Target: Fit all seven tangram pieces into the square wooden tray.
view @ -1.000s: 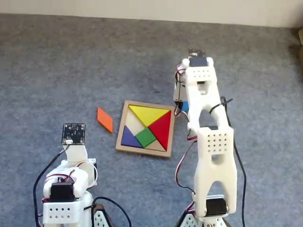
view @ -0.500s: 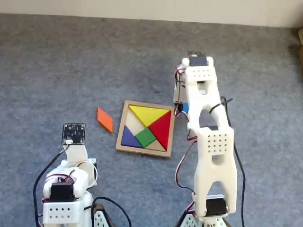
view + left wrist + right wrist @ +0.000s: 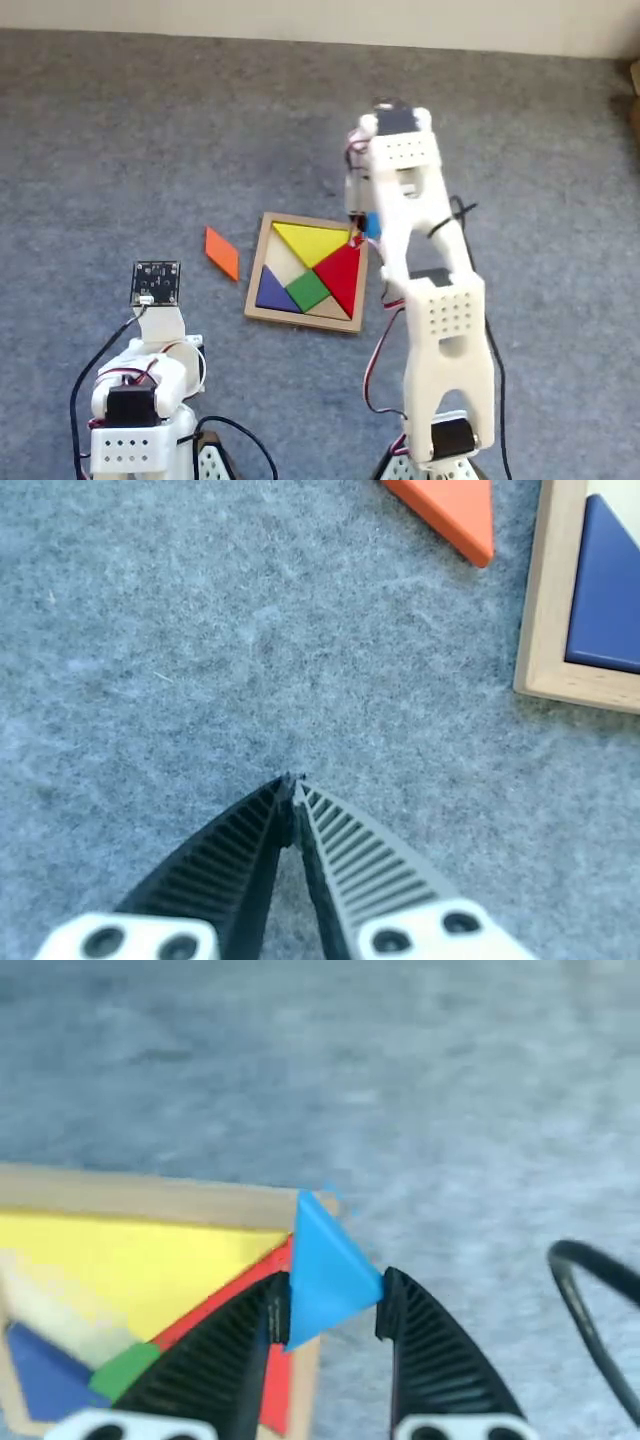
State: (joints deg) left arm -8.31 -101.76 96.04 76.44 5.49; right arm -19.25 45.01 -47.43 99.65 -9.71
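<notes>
Our right arm (image 3: 432, 300) stretched out along the right side of the wooden tray (image 3: 300, 321), wrist bent down over the tray's far right corner. There our right gripper (image 3: 333, 1280) clamped a light-blue triangle (image 3: 325, 1265) between its fingers. Our left arm (image 3: 140, 390) sat folded back, near and left of the tray. Our left gripper (image 3: 291, 783) pointed down, fingers pressed together on nothing.

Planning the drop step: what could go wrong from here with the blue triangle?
1. The right tool holds the blue triangle over the rim of the tray and the red piece; released here, it would likely land on them, not in a bare slot.
2. The grip is on the triangle's slanted edges, so it may twist or slip.
</notes>
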